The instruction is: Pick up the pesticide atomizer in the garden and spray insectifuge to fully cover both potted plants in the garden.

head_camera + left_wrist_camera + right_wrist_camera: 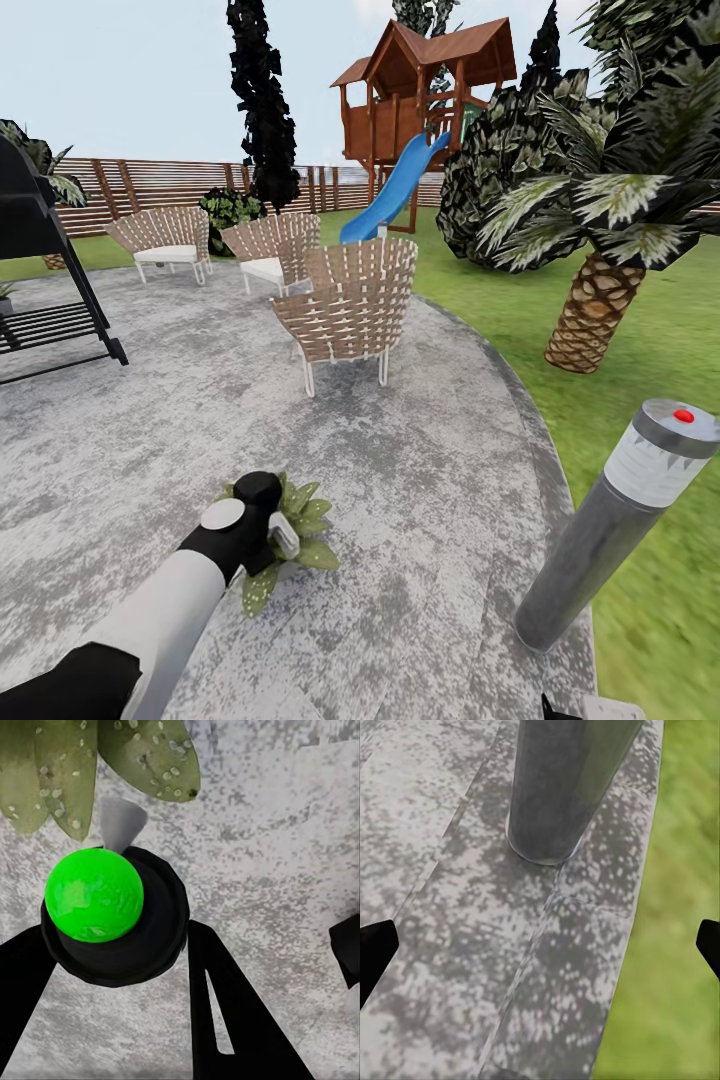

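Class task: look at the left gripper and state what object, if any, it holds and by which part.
The left gripper holds a dark round-bodied atomizer with a bright green top; the jaws sit on opposite sides of its body, below the top.

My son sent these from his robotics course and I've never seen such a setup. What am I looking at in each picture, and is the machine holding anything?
These are simulator renders of a two-armed wheeled robot in a garden. The large picture comes from its head camera: its white-and-black left arm reaches over a speckled green potted plant on the mottled grey stone patio, near a grey bollard lamp. The left wrist camera shows the left tool closed on a dark round bottle with a bright green top, nozzle towards the leaves. The right wrist camera shows the open right tool, empty, over the lamp's base.
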Controlling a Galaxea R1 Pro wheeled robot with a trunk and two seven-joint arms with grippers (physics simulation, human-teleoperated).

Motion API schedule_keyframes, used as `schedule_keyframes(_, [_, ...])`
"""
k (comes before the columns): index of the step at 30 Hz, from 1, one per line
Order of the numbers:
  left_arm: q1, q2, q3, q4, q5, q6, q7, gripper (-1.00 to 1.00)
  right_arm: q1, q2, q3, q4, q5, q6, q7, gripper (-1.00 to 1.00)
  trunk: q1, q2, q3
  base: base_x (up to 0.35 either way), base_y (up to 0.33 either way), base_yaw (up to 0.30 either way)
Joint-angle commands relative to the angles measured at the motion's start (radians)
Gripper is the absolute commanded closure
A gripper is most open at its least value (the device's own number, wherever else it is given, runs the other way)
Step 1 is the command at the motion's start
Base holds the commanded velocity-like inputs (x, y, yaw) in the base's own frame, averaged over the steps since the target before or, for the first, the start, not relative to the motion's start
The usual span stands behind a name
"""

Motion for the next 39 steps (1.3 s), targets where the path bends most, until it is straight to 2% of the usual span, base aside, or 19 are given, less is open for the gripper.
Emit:
schedule_keyframes(1, [0.000, 0.000, -0.003, -0.001, -0.008, 0.007, -0.010, 1.00, -0.001, 0.000, -0.008, 0.001, 0.010, -0.004, -0.002, -1.00, 0.000, 0.000, -0.001, 0.000, 0.000, 0.000])
schedule_keyframes(12, [0.001, -0.021, -0.003, -0.001, -0.007, 0.013, -0.010, 1.00, 0.000, -0.001, -0.008, 0.000, 0.010, -0.003, -0.002, -1.00, 0.000, 0.000, -0.001, 0.000, 0.000, 0.000])
schedule_keyframes(16, [0.002, -0.061, -0.003, 0.000, -0.010, 0.013, -0.011, 1.00, 0.000, -0.001, -0.008, 0.000, 0.010, -0.003, -0.002, -1.00, 0.000, 0.000, -0.001, 0.000, 0.000, 0.000])
schedule_keyframes(18, [0.003, -0.069, -0.003, 0.000, -0.010, 0.013, -0.011, 1.00, 0.000, -0.002, -0.008, 0.000, 0.010, -0.003, -0.002, -1.00, 0.000, 0.000, -0.001, 0.000, 0.000, 0.000])
schedule_keyframes(21, [0.002, -0.063, -0.001, 0.001, -0.008, 0.011, -0.009, 1.00, 0.000, -0.002, -0.008, 0.000, 0.010, -0.004, -0.002, -1.00, 0.000, 0.000, -0.001, 0.000, 0.000, 0.000])
schedule_keyframes(23, [0.003, -0.043, 0.002, 0.001, -0.008, 0.010, -0.009, 1.00, 0.000, -0.001, -0.008, 0.000, 0.010, -0.003, -0.002, -1.00, 0.000, 0.000, -0.001, 0.000, 0.000, 0.000])
schedule_keyframes(25, [0.003, -0.012, 0.004, 0.001, -0.006, 0.011, -0.010, 1.00, 0.000, -0.002, -0.008, 0.000, 0.010, -0.003, -0.002, -1.00, 0.000, 0.000, -0.001, 0.000, 0.000, 0.000])
schedule_keyframes(30, [0.004, -0.004, 0.002, 0.005, -0.005, 0.011, -0.010, 1.00, 0.000, -0.002, -0.008, 0.000, 0.010, -0.003, -0.002, -1.00, 0.000, 0.000, -0.001, 0.000, 0.000, 0.000])
schedule_keyframes(33, [0.005, -0.016, -0.001, 0.040, -0.006, 0.011, -0.009, 1.00, 0.000, -0.001, -0.008, 0.000, 0.010, -0.003, -0.002, -1.00, 0.000, 0.000, -0.001, 0.000, 0.000, 0.000])
schedule_keyframes(35, [0.005, -0.043, -0.002, 0.059, -0.007, 0.011, -0.006, 1.00, 0.000, -0.002, -0.008, 0.000, 0.010, -0.003, -0.002, -1.00, 0.000, 0.000, -0.001, 0.000, 0.000, 0.000])
schedule_keyframes(39, [0.006, -0.075, -0.003, 0.066, -0.007, 0.011, -0.004, 1.00, 0.000, -0.001, -0.008, 0.000, 0.010, -0.003, -0.002, -1.00, 0.000, 0.000, -0.001, 0.000, 0.000, 0.000])
